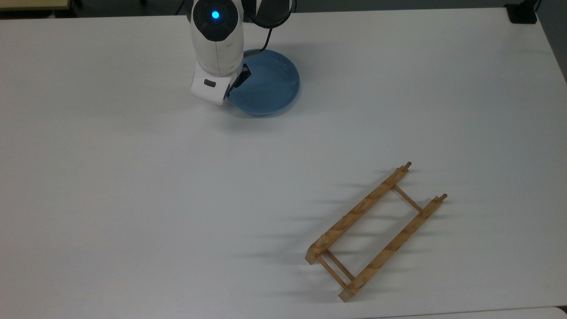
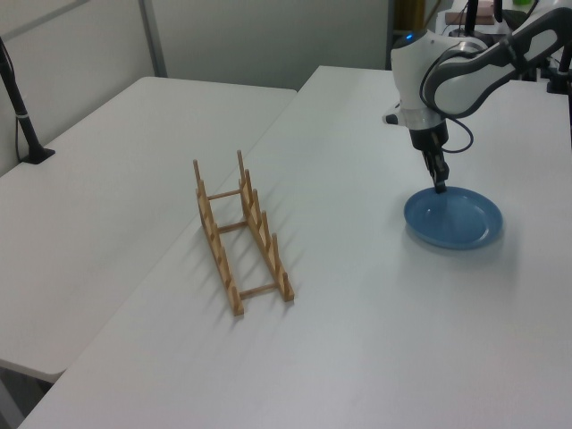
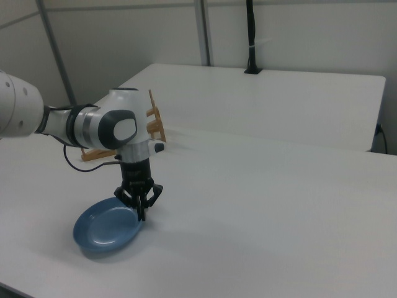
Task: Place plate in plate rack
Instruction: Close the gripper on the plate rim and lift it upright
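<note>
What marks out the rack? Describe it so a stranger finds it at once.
Start at the white table and look to its near right part in the top view, well away from the arm's tool and the blue plate. The rack stands alone there: a light wooden, ladder-like frame of two rails with upright pegs.

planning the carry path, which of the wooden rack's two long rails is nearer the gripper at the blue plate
The light-brown wooden rack's rail on the top view's left: it faces the gripper and round blue plate; the other lies beyond it.
</note>
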### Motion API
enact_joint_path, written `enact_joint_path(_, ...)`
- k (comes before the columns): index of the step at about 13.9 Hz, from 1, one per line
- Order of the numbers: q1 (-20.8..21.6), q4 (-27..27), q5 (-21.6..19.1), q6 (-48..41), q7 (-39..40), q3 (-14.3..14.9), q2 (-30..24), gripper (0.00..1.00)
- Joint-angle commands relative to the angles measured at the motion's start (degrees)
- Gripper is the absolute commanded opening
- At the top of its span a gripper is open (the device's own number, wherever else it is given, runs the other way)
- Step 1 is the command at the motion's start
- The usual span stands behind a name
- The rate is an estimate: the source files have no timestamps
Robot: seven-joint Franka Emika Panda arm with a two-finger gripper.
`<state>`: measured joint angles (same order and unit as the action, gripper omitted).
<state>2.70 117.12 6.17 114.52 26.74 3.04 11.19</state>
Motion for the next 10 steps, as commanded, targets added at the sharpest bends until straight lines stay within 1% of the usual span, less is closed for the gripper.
enact_joint_path(1, 0.4, -6.1, -0.7, -7.4, -0.8, 0.3, -0.8, 0.00)
enact_joint_path(4, 0.4, -13.7, -1.2, -13.1, -0.9, 0.2, -0.9, 0.00)
enact_joint_path(6, 0.6, -18.8, -2.9, -16.6, -0.9, 0.2, -0.9, 0.00)
enact_joint_path(7, 0.7, -21.3, -4.6, -17.8, -2.2, 0.2, -0.9, 0.00)
enact_joint_path(9, 0.8, -26.0, -8.2, -18.9, -8.5, -0.1, -0.8, 0.00)
enact_joint_path(10, 1.3, -27.6, -9.2, -18.8, -12.0, -0.2, -0.7, 0.00)
